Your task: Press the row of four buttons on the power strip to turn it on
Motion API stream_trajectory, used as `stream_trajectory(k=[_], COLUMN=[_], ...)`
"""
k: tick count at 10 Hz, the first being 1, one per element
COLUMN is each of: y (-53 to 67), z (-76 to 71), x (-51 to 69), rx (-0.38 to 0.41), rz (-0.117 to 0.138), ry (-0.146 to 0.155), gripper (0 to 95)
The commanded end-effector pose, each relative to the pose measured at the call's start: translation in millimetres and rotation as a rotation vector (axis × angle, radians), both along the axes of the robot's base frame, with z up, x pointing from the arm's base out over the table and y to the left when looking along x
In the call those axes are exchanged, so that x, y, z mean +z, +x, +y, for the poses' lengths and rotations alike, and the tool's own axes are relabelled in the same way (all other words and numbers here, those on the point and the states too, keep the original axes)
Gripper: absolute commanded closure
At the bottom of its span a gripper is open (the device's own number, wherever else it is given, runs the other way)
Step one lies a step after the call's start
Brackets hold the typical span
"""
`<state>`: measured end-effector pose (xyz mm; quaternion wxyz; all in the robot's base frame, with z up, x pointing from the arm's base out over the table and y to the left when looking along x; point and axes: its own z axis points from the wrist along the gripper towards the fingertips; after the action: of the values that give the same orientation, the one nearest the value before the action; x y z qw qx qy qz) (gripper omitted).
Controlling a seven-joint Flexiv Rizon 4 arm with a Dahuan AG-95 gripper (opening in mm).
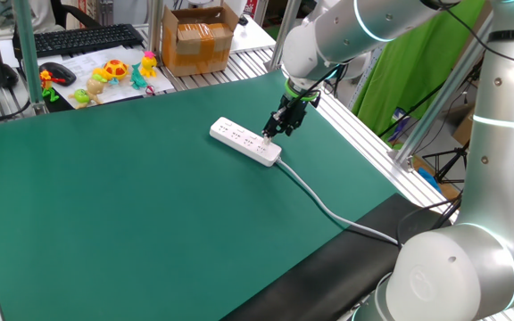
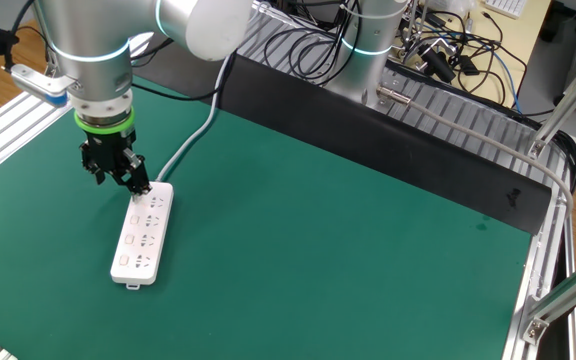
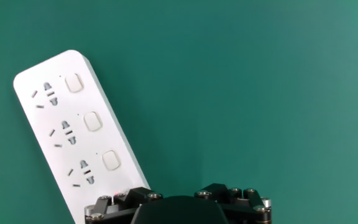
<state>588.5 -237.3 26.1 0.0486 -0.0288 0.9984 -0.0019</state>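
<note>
The white power strip (image 1: 242, 140) lies flat on the green mat, its cable (image 1: 328, 210) running toward the arm's base. My gripper (image 1: 277, 132) hangs right over the strip's cable end. In the other fixed view the gripper (image 2: 118, 180) shows a gap between its two fingers, with nothing between them; one fingertip (image 2: 140, 184) sits at the power strip (image 2: 143, 235) by the cable end. In the hand view three of the buttons (image 3: 92, 121) show in a row on the power strip (image 3: 48, 121) beside the sockets. The hand's black body (image 3: 179, 211) hides the strip's near end.
Small toys (image 1: 114, 73), a cardboard box (image 1: 199, 40), a keyboard (image 1: 78, 38) and a mouse (image 1: 58, 74) lie beyond the mat's far left edge. Aluminium rails (image 1: 364, 134) border the mat. Loose cables (image 2: 448, 50) run behind the table.
</note>
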Motion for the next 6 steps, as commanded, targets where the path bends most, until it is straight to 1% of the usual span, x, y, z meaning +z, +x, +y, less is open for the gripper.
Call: stream_trajectory(k=[1, 3, 6], y=[2.2, 3.7, 8.0], z=[6.8, 10.2, 14.3], x=[4.2, 5.0, 3.2], rx=[-0.009, -0.009, -0.009], rz=[0.004, 0.004, 0.0], ry=[0.003, 0.004, 0.005], gripper=[19.0, 19.0, 19.0])
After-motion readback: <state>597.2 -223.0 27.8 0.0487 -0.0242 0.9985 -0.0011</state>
